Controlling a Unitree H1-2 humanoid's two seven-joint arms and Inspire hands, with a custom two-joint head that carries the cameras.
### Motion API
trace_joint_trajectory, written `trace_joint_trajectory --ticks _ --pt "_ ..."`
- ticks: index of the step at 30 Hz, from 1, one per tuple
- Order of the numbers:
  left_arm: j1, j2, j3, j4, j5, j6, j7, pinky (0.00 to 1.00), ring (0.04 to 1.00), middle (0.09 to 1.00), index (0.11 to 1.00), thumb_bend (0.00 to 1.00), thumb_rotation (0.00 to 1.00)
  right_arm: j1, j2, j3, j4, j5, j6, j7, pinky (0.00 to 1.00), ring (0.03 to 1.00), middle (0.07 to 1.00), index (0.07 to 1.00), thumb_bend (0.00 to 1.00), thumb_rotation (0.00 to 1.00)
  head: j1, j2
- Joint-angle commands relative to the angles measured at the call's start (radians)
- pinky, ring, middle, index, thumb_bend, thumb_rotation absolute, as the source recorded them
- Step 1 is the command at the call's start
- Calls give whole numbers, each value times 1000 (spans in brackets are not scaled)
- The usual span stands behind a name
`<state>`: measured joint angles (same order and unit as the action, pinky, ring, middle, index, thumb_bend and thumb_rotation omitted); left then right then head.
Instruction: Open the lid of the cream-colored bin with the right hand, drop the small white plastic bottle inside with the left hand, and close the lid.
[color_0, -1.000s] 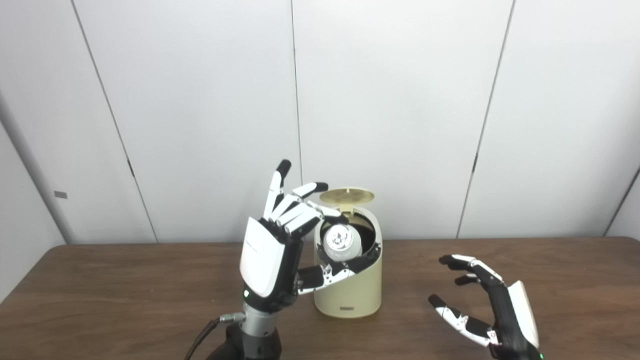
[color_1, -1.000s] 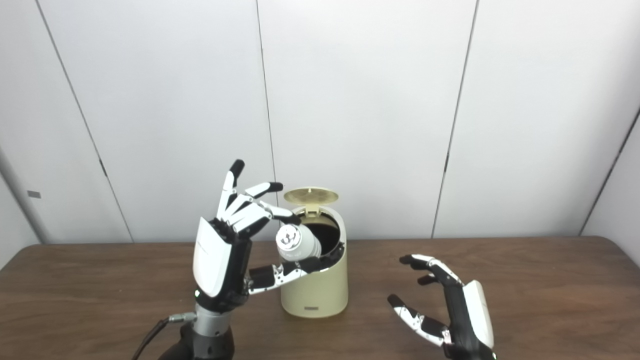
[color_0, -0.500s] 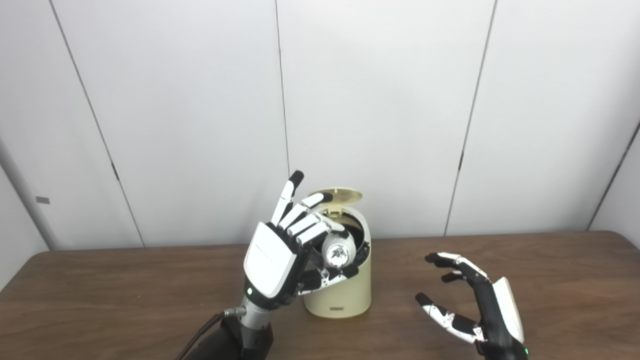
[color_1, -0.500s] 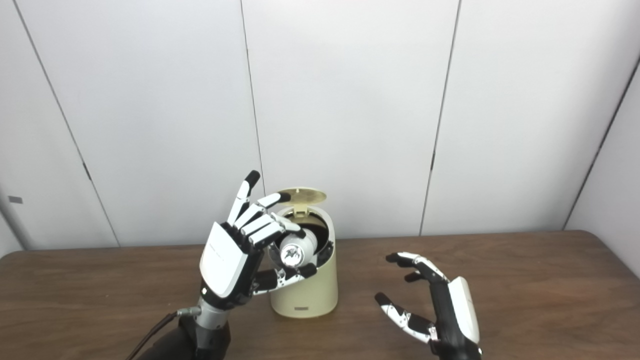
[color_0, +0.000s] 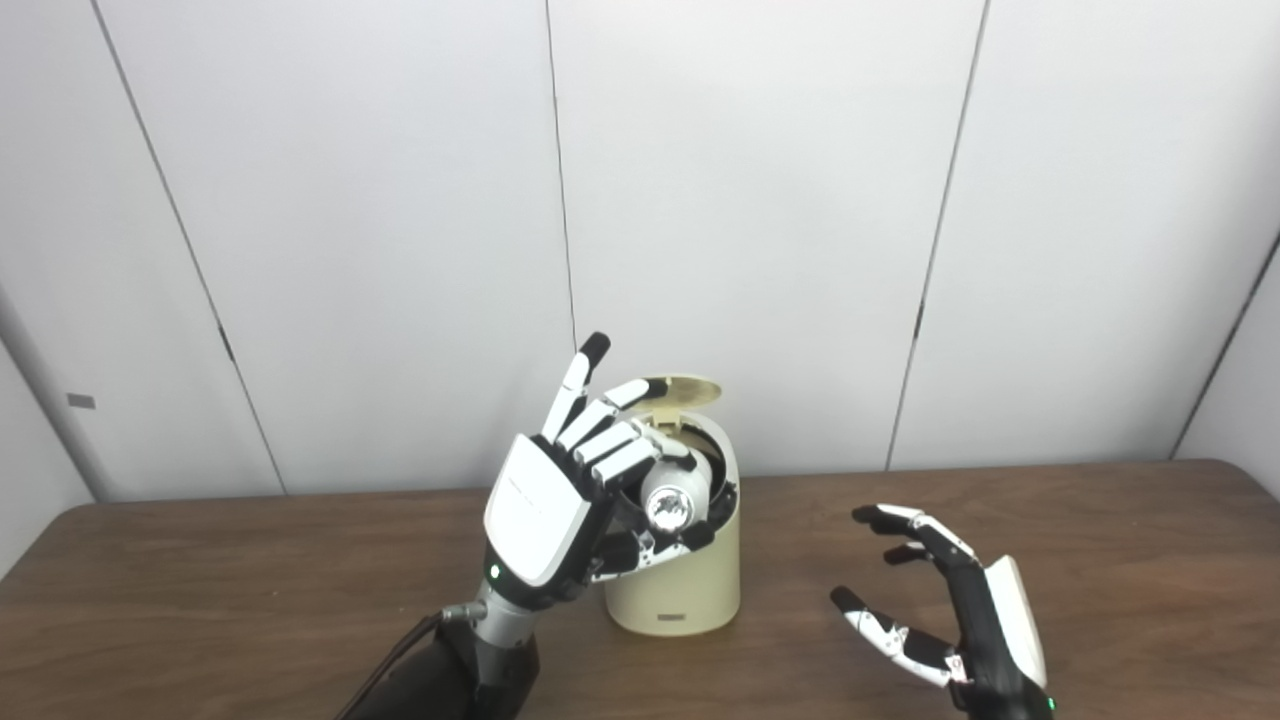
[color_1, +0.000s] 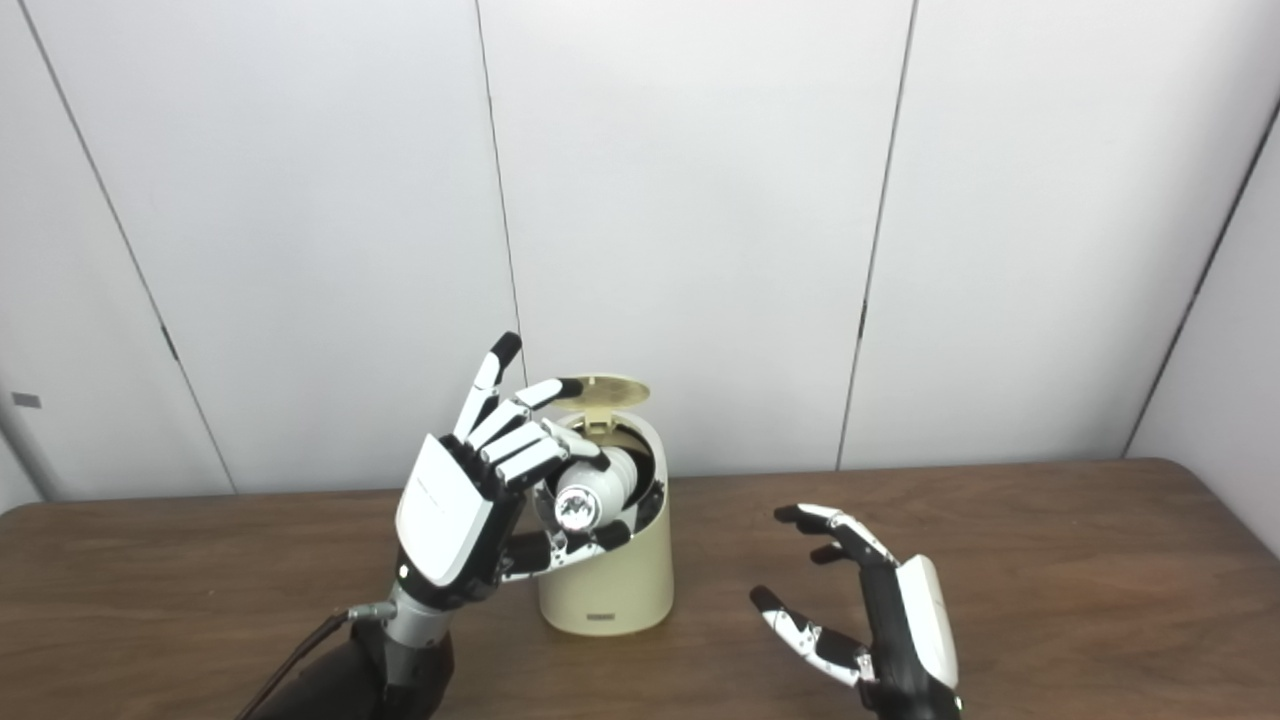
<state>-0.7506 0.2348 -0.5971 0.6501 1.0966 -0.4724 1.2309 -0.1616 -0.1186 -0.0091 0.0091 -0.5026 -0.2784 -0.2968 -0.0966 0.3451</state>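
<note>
Nearest, the right robot hand (color_0: 945, 610) is waiting with its fingers spread over the desk (color_0: 250, 590). Beyond, the left robot hand (color_0: 560, 500) is gripping the bottle (color_0: 672, 497) inside the bin (color_0: 690, 580) mouth, lid (color_0: 678, 391) raised; pushing it deeper should come next.

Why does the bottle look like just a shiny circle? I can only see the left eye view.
Observer: You are seeing it end-on. In the right eye view the bottle also shows its white side, slanting away from the left hand toward the back of the bin.
Operator: Is it inside the bin yet?
Observer: Partly. In the right eye view its far end is past the rim, inside the dark opening. The shiny end sticks out in front, gripped by the left hand.
</note>
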Motion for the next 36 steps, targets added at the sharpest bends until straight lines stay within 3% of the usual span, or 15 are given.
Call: trace_joint_trajectory --ticks 1,9,17,27,36 --pt "-60 11 12 -17 -19 3 2 1000 747 470 502 522 0 -27 -5 0 -23 -3 -36 -18 580 715 732 687 293 28 -1 -1" --pt "-66 -5 45 15 -26 13 -35 1000 730 463 510 521 0 -29 -6 0 -21 4 -38 -16 585 720 731 682 293 37 6 -3" --pt "-101 -21 76 81 -19 99 -77 1000 723 467 506 522 0 -26 0 1 -34 1 -25 -13 582 715 732 676 286 61 5 -3" --pt "-119 -25 85 146 -41 147 -128 1000 728 476 495 524 0 -26 -1 -1 -33 0 -33 -21 585 712 730 679 294 71 1 1" --pt "-105 -20 101 140 -77 143 -181 1000 744 474 517 521 0 -26 0 0 -33 -7 -30 -26 588 712 730 684 298 90 0 4"
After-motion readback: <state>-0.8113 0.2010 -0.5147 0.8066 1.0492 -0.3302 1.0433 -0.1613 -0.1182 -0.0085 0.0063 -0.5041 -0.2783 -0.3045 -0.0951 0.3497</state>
